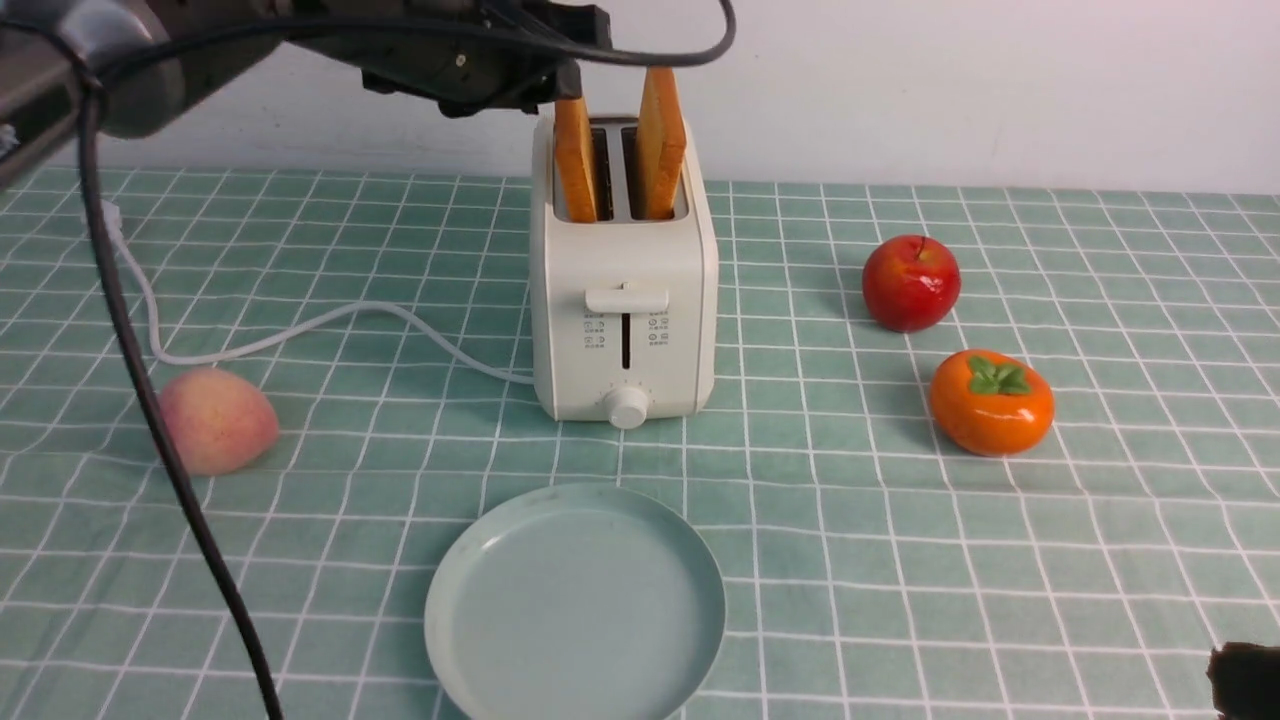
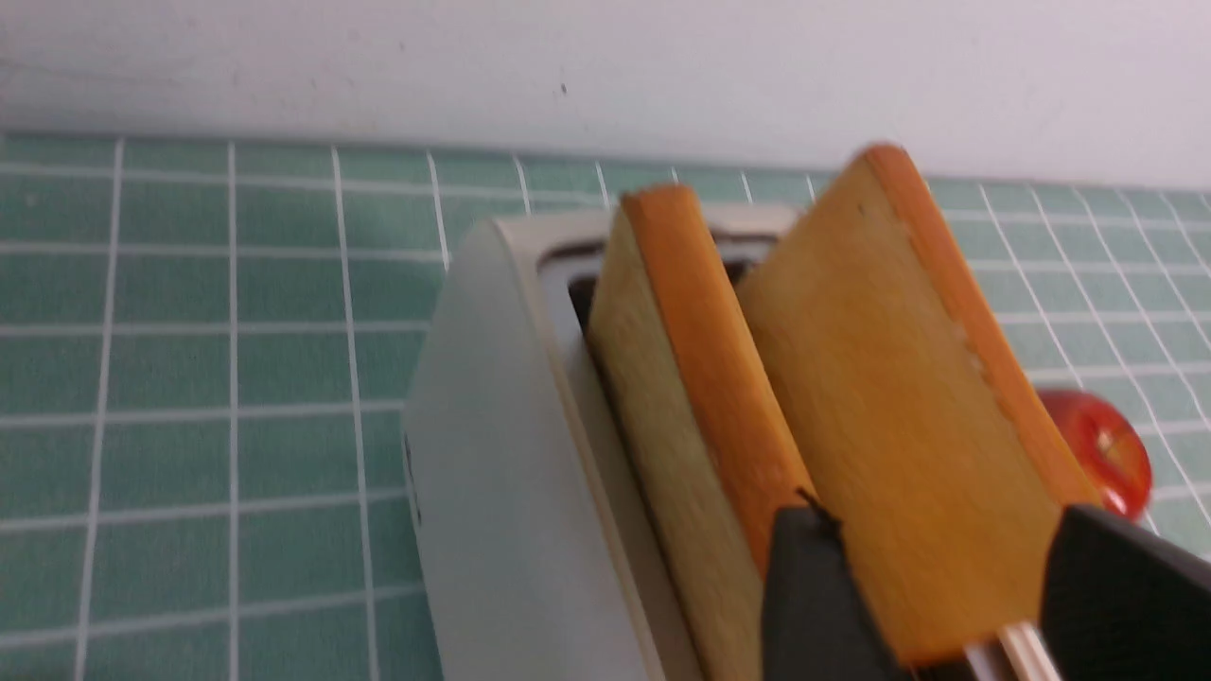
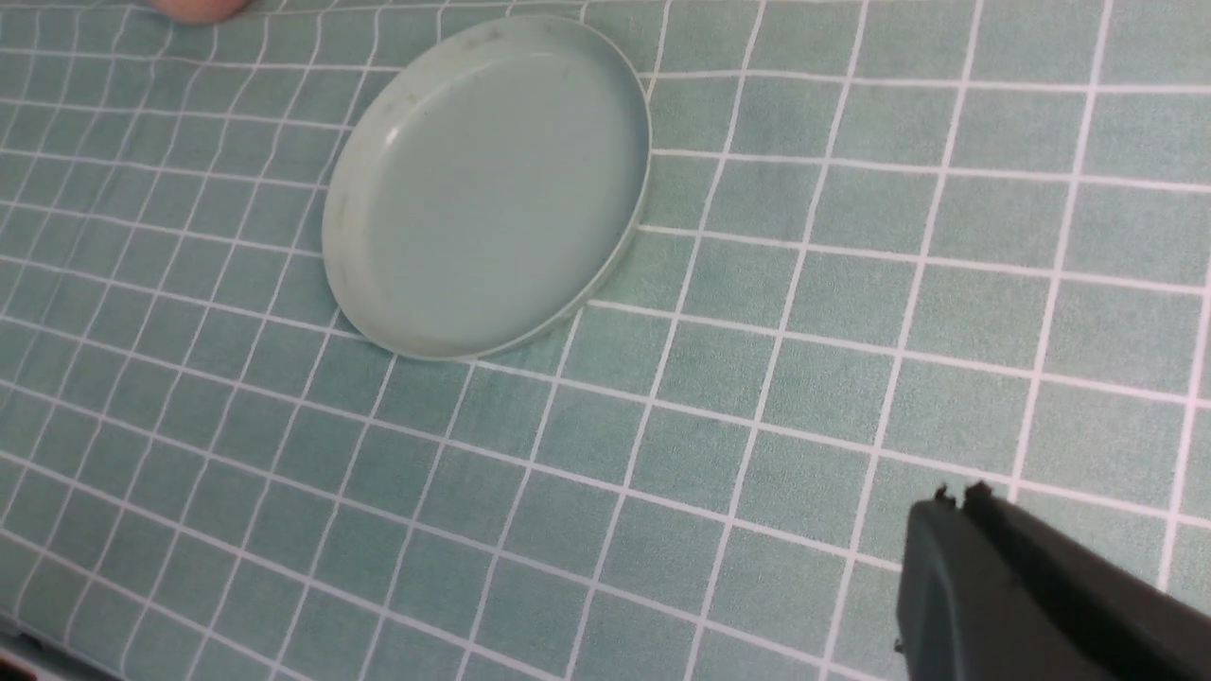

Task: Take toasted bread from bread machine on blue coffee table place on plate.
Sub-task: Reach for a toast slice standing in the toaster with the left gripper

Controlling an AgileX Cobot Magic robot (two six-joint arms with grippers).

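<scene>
The cream bread machine (image 1: 625,300) stands mid-table on the blue coffee table (image 1: 900,560), with two slices of toasted bread in its slots. The left slice (image 1: 576,160) sits lower. The right slice (image 1: 660,140) stands higher and leans. My left gripper (image 1: 600,80) hovers over the toaster top. In the left wrist view its fingers (image 2: 814,586) straddle the right slice (image 2: 889,397), one between the slices, and it is not shut on it. The plate (image 1: 575,610) lies bare in front of the toaster. My right gripper (image 3: 956,497) is shut and empty, low at the front right (image 1: 1245,680).
A red apple (image 1: 911,283) and an orange persimmon (image 1: 992,402) lie right of the toaster. A peach (image 1: 215,420) lies at the left. The toaster's white cord (image 1: 300,335) runs left. My left arm's black cable (image 1: 150,400) hangs across the left side.
</scene>
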